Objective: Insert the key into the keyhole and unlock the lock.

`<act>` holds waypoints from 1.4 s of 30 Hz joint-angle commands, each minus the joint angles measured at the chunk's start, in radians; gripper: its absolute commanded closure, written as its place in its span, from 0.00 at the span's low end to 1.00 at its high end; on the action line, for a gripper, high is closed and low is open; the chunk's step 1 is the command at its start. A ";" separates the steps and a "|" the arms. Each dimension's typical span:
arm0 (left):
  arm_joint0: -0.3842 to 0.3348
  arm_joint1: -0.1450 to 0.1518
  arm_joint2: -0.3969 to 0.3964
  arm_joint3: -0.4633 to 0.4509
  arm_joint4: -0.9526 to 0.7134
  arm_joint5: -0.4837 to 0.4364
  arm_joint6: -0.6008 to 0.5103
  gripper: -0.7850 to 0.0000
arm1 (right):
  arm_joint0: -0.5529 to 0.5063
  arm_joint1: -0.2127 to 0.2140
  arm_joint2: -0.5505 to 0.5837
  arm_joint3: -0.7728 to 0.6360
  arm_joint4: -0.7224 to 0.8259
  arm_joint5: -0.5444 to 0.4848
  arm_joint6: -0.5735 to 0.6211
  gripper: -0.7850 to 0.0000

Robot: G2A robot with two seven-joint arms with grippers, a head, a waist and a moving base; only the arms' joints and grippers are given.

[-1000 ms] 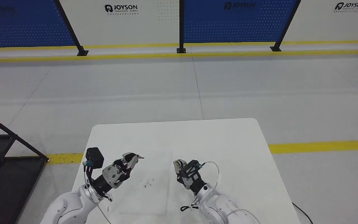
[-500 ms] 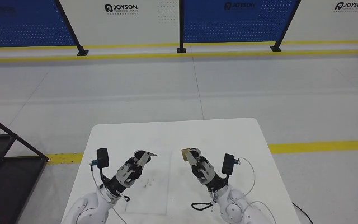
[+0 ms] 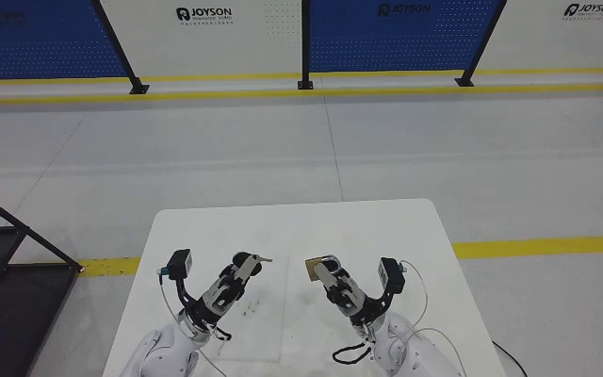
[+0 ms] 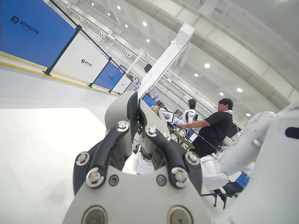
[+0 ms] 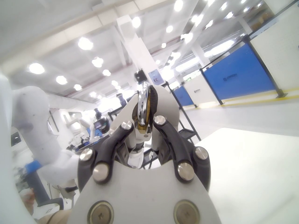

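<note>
Over the near part of the white table (image 3: 283,221) my two arms face each other. My left gripper (image 3: 250,263) is shut on a small metal key (image 3: 263,257), whose blade pokes out toward the other arm. In the left wrist view the fingers (image 4: 133,110) of the left gripper (image 4: 138,100) are pressed together. My right gripper (image 3: 320,269) is shut on a brass padlock (image 3: 312,270). Its chrome shackle (image 5: 143,99) stands between the fingers of the right gripper (image 5: 147,95), and the brass body (image 5: 141,124) sits below. A small gap separates key and padlock.
A black frame (image 3: 24,240) stands on the floor left of the table. Blue and white barrier panels (image 3: 396,28) and yellow floor lines (image 3: 509,248) lie beyond. A black cable (image 3: 347,354) loops by the right arm. The far half of the table is bare.
Both arms have risen over the table and turned their wrists, so key and padlock now point at each other and sit a little closer than half a second ago.
</note>
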 commanded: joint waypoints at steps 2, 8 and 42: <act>0.000 0.000 0.000 0.000 0.000 0.000 0.000 1.00 | 0.000 0.000 0.000 0.000 0.000 0.000 0.000 1.00; 0.000 0.000 0.000 0.000 0.000 0.000 0.000 1.00 | 0.000 0.000 0.000 0.000 0.000 0.000 0.000 1.00; -0.153 -0.106 0.297 0.230 0.248 -0.121 0.589 1.00 | 0.106 -0.140 -0.182 0.152 0.092 0.056 -0.271 1.00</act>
